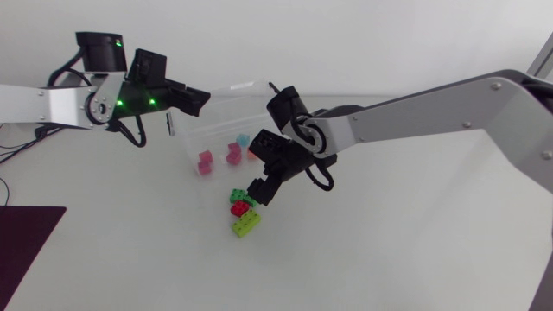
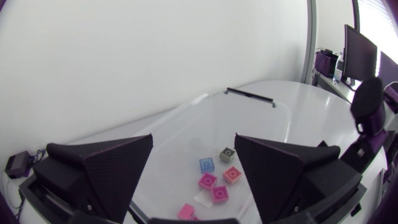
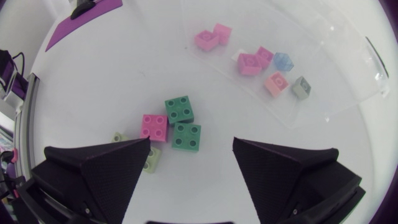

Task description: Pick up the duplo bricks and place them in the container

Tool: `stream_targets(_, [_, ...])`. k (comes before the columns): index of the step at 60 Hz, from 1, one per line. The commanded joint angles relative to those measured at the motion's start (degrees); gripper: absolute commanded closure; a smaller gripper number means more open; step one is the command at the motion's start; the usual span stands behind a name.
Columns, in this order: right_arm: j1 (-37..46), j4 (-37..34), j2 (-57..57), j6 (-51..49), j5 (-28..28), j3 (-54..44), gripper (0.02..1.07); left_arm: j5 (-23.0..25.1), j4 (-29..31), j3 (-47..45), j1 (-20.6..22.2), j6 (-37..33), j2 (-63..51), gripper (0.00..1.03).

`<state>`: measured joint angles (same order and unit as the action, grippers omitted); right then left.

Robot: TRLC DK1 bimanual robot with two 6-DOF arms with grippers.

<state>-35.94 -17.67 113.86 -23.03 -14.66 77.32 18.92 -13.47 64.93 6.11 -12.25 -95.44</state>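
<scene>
Loose duplo bricks bunched on tabletop, just beside clear container. Green brick, red brick and lime brick touching in short row. Second green one visible from right wrist. Container holds several pink bricks, pale blue brick and grey brick. Right gripper hangs directly over loose bunch, fingers spread, nothing held. Left gripper hovers above one end of container, fingers likewise apart, empty.
</scene>
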Motion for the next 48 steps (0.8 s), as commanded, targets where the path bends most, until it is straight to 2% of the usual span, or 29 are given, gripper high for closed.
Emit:
stream_targets(1, [0.0, -1.2, 3.3, -1.6, 0.8, 2.0, 0.13, -0.1, 1.6, -3.1, 0.3, -1.5, 7.2, 0.05])
stream_targets(14, [-0.3, -4.6, 7.1, -2.0, 2.5, 6.0, 0.13, 1.1, 8.7, -10.2, 0.9, -8.1, 16.2, 0.06])
stream_targets(16, [-0.3, -4.7, 7.5, -2.0, 2.8, 6.4, 0.13, 1.9, 11.3, -12.7, 1.2, -10.8, 17.8, 0.06])
stream_targets(23, [-0.4, -6.9, 9.4, -2.0, 3.5, 8.4, 0.13, 1.9, 14.3, -18.3, 2.6, -15.6, 20.5, 0.06])
stream_targets(34, [-0.8, -8.3, 10.8, -2.0, 4.4, 10.0, 0.13, 1.9, 18.0, -24.8, 3.8, -20.0, 23.9, 0.06])
stream_targets(48, [-1.6, -12.5, 12.8, -1.9, 4.9, 13.9, 0.16, 1.9, 23.1, -28.0, 5.8, -23.5, 25.3, 0.06])
